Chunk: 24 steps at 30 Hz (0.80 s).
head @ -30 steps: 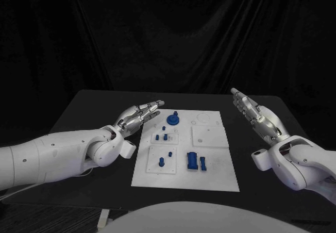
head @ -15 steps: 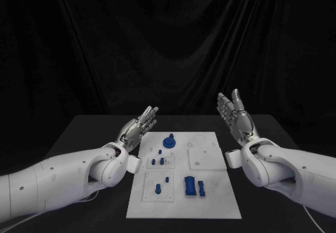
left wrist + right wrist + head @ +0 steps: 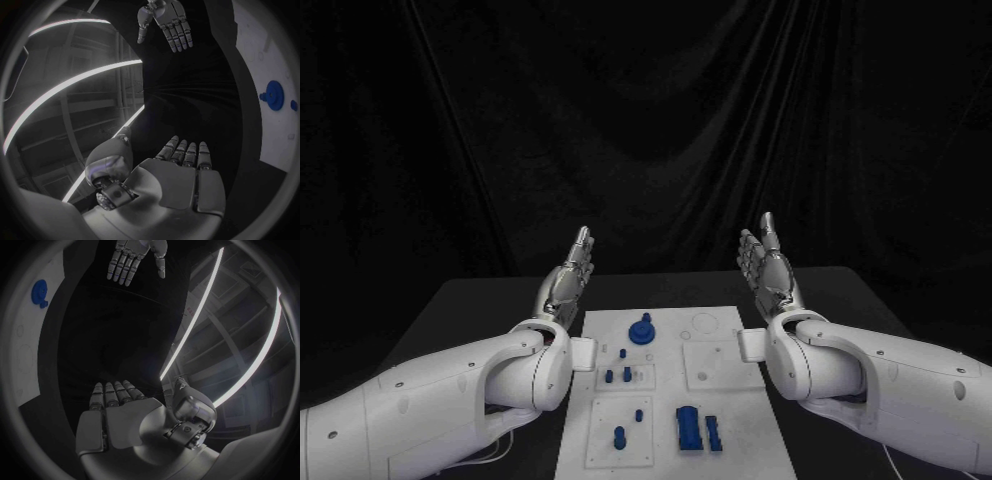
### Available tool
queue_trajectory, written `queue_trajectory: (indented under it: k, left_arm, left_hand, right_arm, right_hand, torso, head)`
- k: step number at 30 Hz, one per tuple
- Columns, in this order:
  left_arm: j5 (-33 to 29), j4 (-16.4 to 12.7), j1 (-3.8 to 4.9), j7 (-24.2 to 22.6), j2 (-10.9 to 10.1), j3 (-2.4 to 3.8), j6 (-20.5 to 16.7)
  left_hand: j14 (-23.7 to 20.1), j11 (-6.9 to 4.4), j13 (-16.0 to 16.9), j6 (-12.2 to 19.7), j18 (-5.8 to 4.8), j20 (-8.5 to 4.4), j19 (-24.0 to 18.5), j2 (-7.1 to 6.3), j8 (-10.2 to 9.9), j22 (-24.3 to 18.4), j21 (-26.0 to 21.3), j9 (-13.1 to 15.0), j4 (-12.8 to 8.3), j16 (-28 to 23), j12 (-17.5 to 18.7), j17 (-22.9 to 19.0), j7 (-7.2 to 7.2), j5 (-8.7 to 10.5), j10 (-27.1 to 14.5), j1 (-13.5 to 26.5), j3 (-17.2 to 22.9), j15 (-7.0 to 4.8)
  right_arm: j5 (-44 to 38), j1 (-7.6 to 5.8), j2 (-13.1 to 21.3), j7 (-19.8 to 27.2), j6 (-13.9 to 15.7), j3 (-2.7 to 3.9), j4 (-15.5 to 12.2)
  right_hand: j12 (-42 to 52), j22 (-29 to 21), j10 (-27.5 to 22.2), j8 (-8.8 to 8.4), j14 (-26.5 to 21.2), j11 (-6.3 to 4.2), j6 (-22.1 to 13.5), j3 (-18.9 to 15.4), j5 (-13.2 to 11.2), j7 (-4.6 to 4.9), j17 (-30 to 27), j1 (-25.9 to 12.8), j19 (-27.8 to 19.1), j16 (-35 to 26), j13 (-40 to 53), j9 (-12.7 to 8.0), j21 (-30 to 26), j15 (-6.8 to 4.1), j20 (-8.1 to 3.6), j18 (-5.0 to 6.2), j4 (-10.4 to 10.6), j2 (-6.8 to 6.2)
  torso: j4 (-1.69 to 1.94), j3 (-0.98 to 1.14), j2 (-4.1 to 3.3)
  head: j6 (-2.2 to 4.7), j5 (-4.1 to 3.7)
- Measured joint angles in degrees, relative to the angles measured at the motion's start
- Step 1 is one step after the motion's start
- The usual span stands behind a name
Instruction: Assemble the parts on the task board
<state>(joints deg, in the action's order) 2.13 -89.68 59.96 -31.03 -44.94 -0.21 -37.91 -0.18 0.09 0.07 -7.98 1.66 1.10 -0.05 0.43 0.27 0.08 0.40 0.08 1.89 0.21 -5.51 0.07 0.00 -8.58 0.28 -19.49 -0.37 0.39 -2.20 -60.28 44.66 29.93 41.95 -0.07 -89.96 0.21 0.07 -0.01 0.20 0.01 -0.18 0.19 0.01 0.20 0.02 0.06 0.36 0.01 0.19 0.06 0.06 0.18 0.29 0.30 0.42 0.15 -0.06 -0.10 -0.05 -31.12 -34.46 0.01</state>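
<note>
1. The left robot hand (image 3: 570,272) is raised off the desk (image 3: 459,310), flat, fingers straight and close together, holding nothing; the right robot hand (image 3: 767,272) mirrors it, equally flat and holding nothing.
2. Change: a second ago the right one was higher, both flanking the board's far end at about 10 and 2 o'clock; since then the right one has come down and they have drawn closer together, palms facing across the gap. The camera has also tilted up.
3. The board (image 3: 733,440) lies mid-desk below them. On it: a round knob (image 3: 642,332) at 12 o'clock, small pegs (image 3: 619,376) at centre-left, a peg (image 3: 619,436) at 7 o'clock, two blocks (image 3: 698,431) at 5 o'clock.
4. Meaning: neither touches a part, so assembly is paused; whether this posture opens or closes the job cannot be told.
</note>
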Motion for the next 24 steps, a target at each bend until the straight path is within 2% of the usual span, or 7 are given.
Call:
queue_trajectory:
  k: [2, 9, 14, 19, 20, 23, 24]
  left_arm:
    - [-0.5, -0.1, 0.01, 0.4, 0.1, 0.12, -1.6]
    - [-1.3, -0.1, 0.02, 1.3, 0.1, 0.13, -4.2]
    - [-1.6, -0.1, 0.02, 1.6, 0.1, 0.13, -5.0]
    - [-1.8, -0.1, 0.02, 1.7, 0.1, 0.13, -5.4]
    - [-1.8, -0.1, 0.02, 1.7, 0.1, 0.13, -5.4]
    - [-1.8, -0.1, 0.02, 1.7, 0.1, 0.13, -5.5]
    - [-1.9, -0.1, 0.02, 1.8, 0.1, 0.13, -5.6]
  left_hand:
    - [0.0, -0.04, 0.0, 0.6, -0.92, -0.33, 0.1, -0.11, 0.0, 0.0, -0.2, 0.0, -0.4, 0.0, 1.2, 0.0, 0.0, 0.66, 0.0, 1.5, 0.1, 0.0]
    - [0.0, -0.07, 0.0, 2.3, -0.91, -0.54, 0.1, -0.34, 0.0, 0.0, -0.2, 0.0, -1.3, 0.0, 4.2, 0.0, 0.03, 2.69, -0.1, 6.1, 0.3, 0.0]
    - [0.0, -0.07, 0.0, 5.2, -0.9, -0.61, 0.2, -0.39, 0.0, 0.0, -0.2, 0.0, -1.3, 0.0, 4.7, 0.0, 0.0, 5.25, -0.1, 8.5, 0.3, 0.0]
    - [0.0, -0.07, 0.0, 6.7, -0.89, -0.82, 0.0, -0.47, 0.0, 0.0, -0.2, 0.0, -1.6, 0.0, 5.0, 0.0, -0.06, 7.16, -0.1, 10.6, 0.3, 0.01]
    - [0.0, -0.07, 0.0, 7.4, -0.89, -0.82, 0.0, -0.48, 0.0, 0.0, -0.2, 0.0, -1.6, 0.0, 5.2, 0.0, 0.01, 7.98, -0.1, 12.1, 0.3, 0.01]
    - [0.0, -0.07, 0.0, 7.8, -0.89, -0.82, 0.0, -0.41, 0.0, 0.0, -0.2, 0.0, -1.6, 0.0, 5.3, 0.0, 0.0, 8.39, -0.1, 15.1, 0.3, 0.01]
    - [0.0, -0.07, 0.0, 7.8, -0.89, -0.82, 0.0, -0.43, 0.0, 0.0, -0.2, 0.0, -1.6, 0.0, 5.3, 0.0, 0.0, 8.41, -0.1, 18.0, 0.3, 0.01]
  right_arm:
    - [0.6, 0.0, 0.0, 0.0, 0.3, 0.0, 0.0]
    - [1.6, 0.01, 0.0, 0.0, 1.0, 0.0, 0.0]
    - [1.9, 0.01, 0.0, 0.0, 1.3, 0.0, 0.0]
    - [2.1, 0.01, 0.0, 0.0, 1.4, 0.0, 0.0]
    - [2.1, 0.01, 0.0, 0.0, 1.4, 0.0, 0.0]
    - [2.2, 0.01, 0.0, 0.0, 1.4, 0.0, 0.0]
    - [2.2, 0.01, 0.0, 0.0, 1.4, 0.0, 0.0]
  right_hand:
    - [0.0, 0.0, 0.0, 0.0, 0.0, 0.0, 0.0, 0.0, 0.0, 0.0, 0.0, 0.0, 0.0, 0.0, 0.0, 0.0, 0.0, 0.0, 0.0, 0.0, 0.0, 0.0]
    - [0.0, 0.0, 0.0, 0.0, 0.0, 0.0, 0.0, 0.0, 0.0, 0.0, 0.0, 0.0, 0.0, 0.0, 0.0, 0.0, 0.0, 0.0, 0.0, 0.0, 0.0, 0.0]
    - [0.0, 0.0, 0.0, 0.0, 0.0, 0.0, 0.0, 0.0, 0.0, 0.0, 0.0, 0.0, 0.0, 0.0, 0.0, 0.0, 0.0, 0.01, 0.0, 0.01, 0.0, 0.0]
    - [0.0, 0.0, 0.0, 0.0, 0.0, 0.0, 0.0, 0.0, 0.0, 0.0, 0.0, 0.0, 0.0, 0.0, 0.0, 0.0, 0.0, 0.01, 0.0, 0.0, 0.0, 0.0]
    - [0.0, 0.0, 0.0, 0.0, 0.0, 0.0, 0.0, 0.0, 0.0, 0.0, 0.0, 0.0, 0.0, 0.0, 0.0, 0.0, 0.0, 0.01, 0.0, 0.01, 0.0, 0.0]
    - [0.0, 0.0, 0.0, 0.0, 0.0, 0.0, 0.0, 0.0, 0.0, 0.0, 0.0, 0.0, 0.0, 0.0, 0.0, 0.0, 0.0, 0.01, 0.0, 0.01, 0.0, 0.0]
    - [0.0, 0.0, 0.0, 0.0, 0.0, 0.0, 0.0, 0.0, 0.0, 0.0, 0.0, 0.0, 0.0, 0.0, 0.0, 0.0, 0.0, 0.01, 0.0, 0.01, 0.0, 0.0]
  torso:
    - [0.04, 0.02, -0.03]
    - [0.1, 0.04, -0.06]
    - [0.1, 0.04, -0.06]
    - [0.1, 0.05, -0.06]
    - [0.1, 0.05, -0.06]
    - [0.11, 0.05, -0.06]
    - [0.1, 0.05, -0.06]
  head:
    - [0.05, -0.02]
    - [0.09, -0.02]
    - [0.09, -0.02]
    - [0.09, -0.02]
    - [0.1, -0.02]
    - [0.1, -0.02]
    - [0.1, -0.02]
